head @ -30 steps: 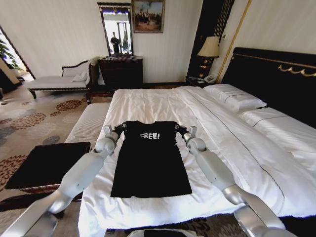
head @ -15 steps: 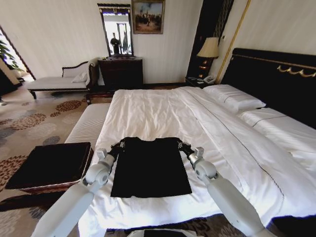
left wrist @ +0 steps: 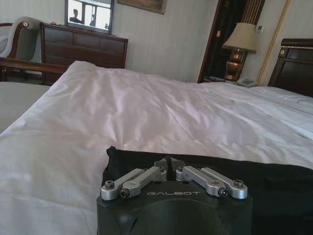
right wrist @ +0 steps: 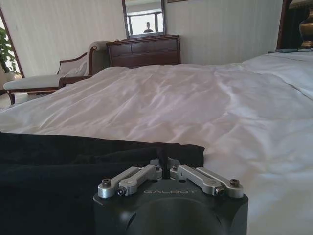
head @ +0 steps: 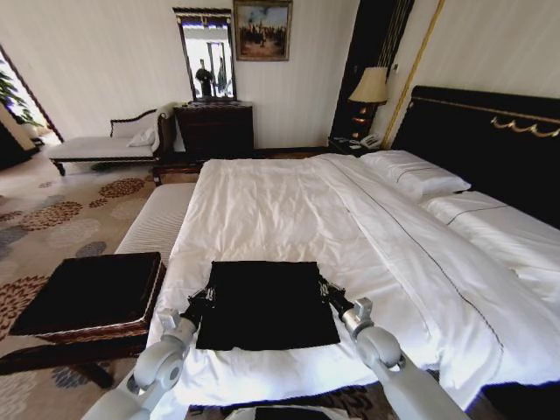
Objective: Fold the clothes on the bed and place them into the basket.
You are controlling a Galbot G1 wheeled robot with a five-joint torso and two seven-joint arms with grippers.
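Observation:
The clothes, one black T-shirt (head: 267, 304), lie near the foot of the white bed (head: 280, 197), doubled over into a short rectangle with no lettering showing. My left gripper (head: 206, 298) is shut on the shirt's left edge, and the left wrist view shows the fingertips pinched on black cloth (left wrist: 274, 196) at the gripper (left wrist: 168, 164). My right gripper (head: 325, 288) is shut on the right edge, and the right wrist view shows that gripper (right wrist: 165, 162) closed on the folded fabric (right wrist: 58, 176). The wicker basket (head: 87, 332) with its black top stands on a low dark wooden bench left of the bed's foot.
A white striped bench (head: 156, 220) runs along the bed's left side. Behind it stand a chaise longue (head: 96, 144) and a dark dresser (head: 215, 128). The black headboard (head: 490, 140), pillows (head: 418, 173) and a lamp (head: 372, 84) are at the right. Patterned carpet (head: 44, 219) is open at the left.
Both grippers have pulled the shirt's upper edge back toward me, folding the top half over the lower half. The white lettering is now hidden.

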